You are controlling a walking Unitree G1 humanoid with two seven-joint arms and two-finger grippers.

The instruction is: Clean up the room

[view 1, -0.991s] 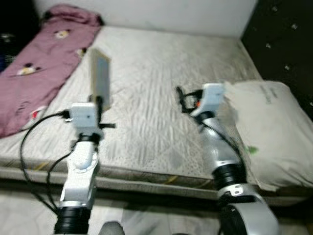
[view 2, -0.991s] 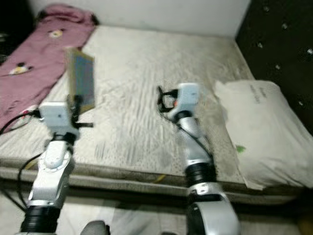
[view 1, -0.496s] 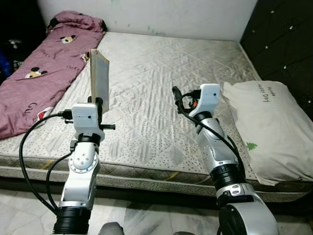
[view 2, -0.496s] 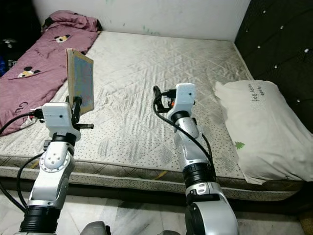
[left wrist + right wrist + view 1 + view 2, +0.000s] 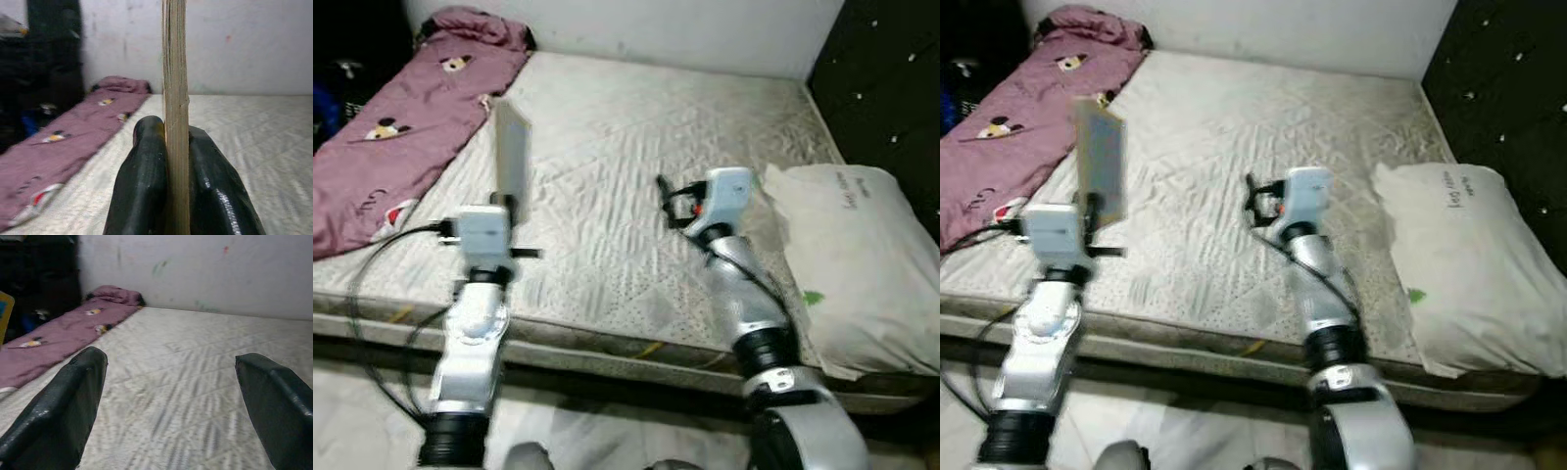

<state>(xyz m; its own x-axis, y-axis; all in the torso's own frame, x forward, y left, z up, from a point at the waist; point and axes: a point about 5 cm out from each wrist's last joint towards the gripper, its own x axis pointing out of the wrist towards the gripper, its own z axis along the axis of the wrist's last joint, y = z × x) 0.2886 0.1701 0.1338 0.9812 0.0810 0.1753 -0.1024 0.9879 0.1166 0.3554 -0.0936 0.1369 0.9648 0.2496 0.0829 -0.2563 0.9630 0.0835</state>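
One book (image 5: 175, 98) stands upright, clamped at its lower edge by the left gripper (image 5: 173, 142) above the near left part of the bed (image 5: 636, 147). The right gripper (image 5: 171, 382), fingers spread wide and empty, hangs over the bed's middle. One pillow (image 5: 847, 255) lies at the bed's right, one maroon blanket (image 5: 401, 137) along its left.

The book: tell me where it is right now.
The book stands upright, pinched edge-on in the left gripper, held above the left part of the mattress, near the purple blanket.
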